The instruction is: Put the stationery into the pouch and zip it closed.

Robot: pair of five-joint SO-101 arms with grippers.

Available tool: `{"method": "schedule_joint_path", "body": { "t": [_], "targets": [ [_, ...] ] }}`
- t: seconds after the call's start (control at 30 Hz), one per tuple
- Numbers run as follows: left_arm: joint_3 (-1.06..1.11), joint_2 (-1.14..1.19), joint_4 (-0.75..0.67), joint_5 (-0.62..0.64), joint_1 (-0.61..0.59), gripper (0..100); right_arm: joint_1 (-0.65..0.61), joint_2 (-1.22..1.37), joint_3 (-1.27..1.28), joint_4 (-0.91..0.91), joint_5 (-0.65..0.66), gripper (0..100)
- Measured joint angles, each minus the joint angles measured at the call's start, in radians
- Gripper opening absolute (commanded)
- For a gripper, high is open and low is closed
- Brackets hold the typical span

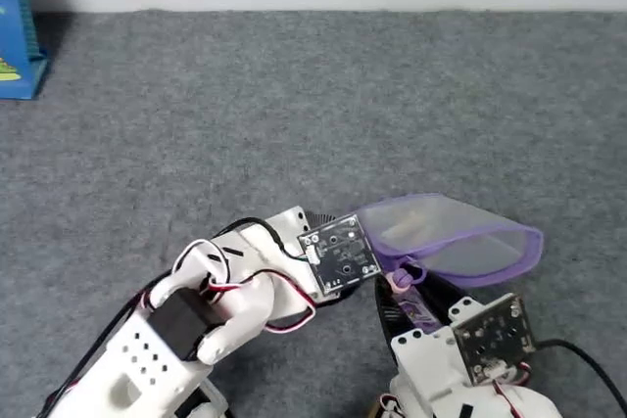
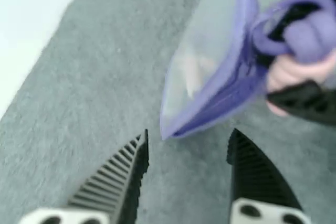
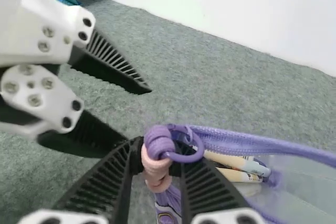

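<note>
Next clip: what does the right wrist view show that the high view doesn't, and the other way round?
Right wrist view, not high: pens inside the pouch, the right pincer shut on the zipper pull, the left pincer open beside it. High view, not right wrist: the pouch's far end, the left arm and right arm from above. Both: pouch, pull, grey table, blue box.
</note>
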Motion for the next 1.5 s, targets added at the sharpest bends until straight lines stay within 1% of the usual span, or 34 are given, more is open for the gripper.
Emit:
{"method": "schedule_joint_path", "body": {
  "t": [0.13,0.27,0.47,0.63,0.73,0.87,1.03,1.17,1.37,1.5],
  "targets": [
    [0.031,0.0,-0.055,0.005,0.031,24,0.0,0.0,0.0,0.008,-0.025,0.7],
    [0.031,0.0,-0.06,0.008,0.08,24,0.0,0.0,0.0,0.008,-0.029,0.7],
    [0.031,0.0,-0.08,0.009,0.089,24,0.0,0.0,0.0,0.008,-0.029,0.7],
    [0.089,0.0,-0.186,0.048,0.092,24,0.005,0.0,-0.002,0.008,-0.028,0.7],
    [0.138,0.0,-0.25,0.049,0.12,23,0.005,0.0,-0.002,0.008,-0.029,0.7],
    [0.196,0.0,-0.331,0.071,0.16,18,0.005,0.0,-0.002,0.008,-0.029,0.7],
    [0.267,0.0,-0.45,0.087,0.173,9,0.009,-0.002,-0.006,0.021,-0.029,0.7],
    [0.293,0.0,-0.499,0.092,0.184,2,0.009,-0.002,-0.011,0.025,-0.029,0.7],
    [0.295,0.002,-0.5,0.092,0.186,1,0.014,-0.002,-0.011,0.002,-0.029,0.7],
    [0.307,0.002,-0.508,0.092,0.183,1,0.118,-0.002,-0.011,-0.041,-0.032,0.7]
  ]
}}
